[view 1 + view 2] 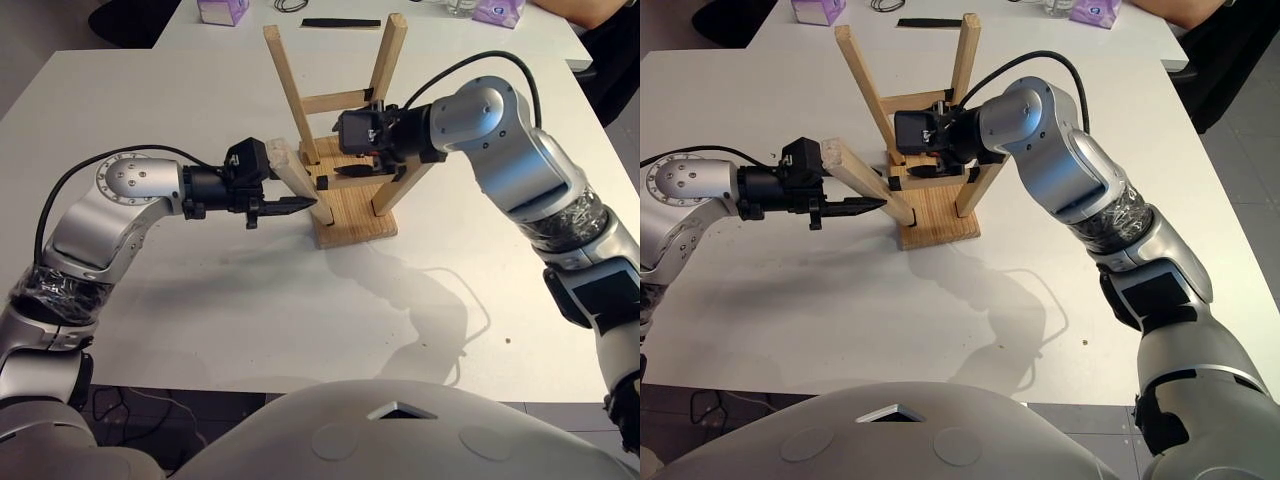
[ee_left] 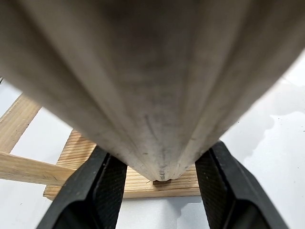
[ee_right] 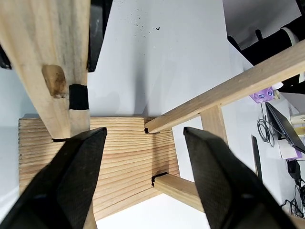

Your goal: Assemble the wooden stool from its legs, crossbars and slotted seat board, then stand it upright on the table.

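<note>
Stool's upside down mid-table: seat board (image 1: 355,228) flat on the white table (image 1: 200,300), legs angling up, a crossbar (image 1: 330,102) between the far pair. My left gripper (image 1: 295,205) is clamped on the near-left leg (image 1: 300,180), which leans with its lower end meeting the board's corner. My right gripper (image 1: 340,177) hangs over the board among the legs, fingers (image 3: 66,186) spread wide, gripping nothing.

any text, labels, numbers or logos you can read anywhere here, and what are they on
No text can be read.
Left purple box, behind: print too small to read.
Right purple box: likewise.
White mark on the left gripper: too small to read.
Stool: no print.
</note>
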Robot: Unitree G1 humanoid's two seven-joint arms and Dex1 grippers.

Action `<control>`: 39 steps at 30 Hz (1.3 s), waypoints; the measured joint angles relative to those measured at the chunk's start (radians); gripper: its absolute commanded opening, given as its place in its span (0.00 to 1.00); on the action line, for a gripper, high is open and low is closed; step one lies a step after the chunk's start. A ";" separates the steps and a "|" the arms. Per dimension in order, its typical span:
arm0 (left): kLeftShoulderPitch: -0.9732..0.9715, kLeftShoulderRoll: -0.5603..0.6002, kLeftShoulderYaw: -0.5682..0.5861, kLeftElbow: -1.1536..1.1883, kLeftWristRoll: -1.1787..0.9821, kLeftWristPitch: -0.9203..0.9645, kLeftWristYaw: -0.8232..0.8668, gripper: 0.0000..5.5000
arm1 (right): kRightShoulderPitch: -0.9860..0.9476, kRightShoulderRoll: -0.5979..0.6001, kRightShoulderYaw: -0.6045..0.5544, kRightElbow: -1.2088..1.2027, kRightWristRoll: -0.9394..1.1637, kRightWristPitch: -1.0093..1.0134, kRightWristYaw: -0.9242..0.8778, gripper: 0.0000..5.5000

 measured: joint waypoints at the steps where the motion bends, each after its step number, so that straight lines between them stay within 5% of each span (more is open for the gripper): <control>1: -0.005 -0.001 -0.002 0.007 0.000 -0.001 -0.006 0.37 | 0.003 -0.004 -0.001 -0.006 0.000 0.000 0.000 0.54; 13: -0.041 0.001 -0.032 0.018 0.007 -0.017 -0.045 0.37 | 0.080 -0.019 -0.064 -0.090 0.022 0.070 -0.017 0.54; 17: -0.020 0.025 -0.023 -0.022 0.012 -0.017 -0.046 0.37 | 0.149 0.006 -0.141 -0.170 0.223 0.226 0.058 0.54; 21: -0.008 0.037 -0.004 -0.037 0.010 -0.030 -0.060 0.37 | 0.004 0.064 -0.428 -0.133 0.406 0.382 0.010 0.54; 26: 0.015 0.086 0.025 -0.059 0.003 -0.034 -0.127 0.37 | -0.202 -0.014 -0.737 0.133 0.450 0.331 -0.122 0.54; 32: 0.038 0.124 0.072 -0.076 -0.026 -0.040 -0.226 0.37 | 0.066 -0.047 -0.642 0.339 0.378 0.033 -0.062 0.54; 39: 0.086 0.110 0.089 -0.074 -0.079 -0.052 -0.359 0.37 | 0.469 -0.058 -0.539 0.058 0.522 0.056 0.120 0.54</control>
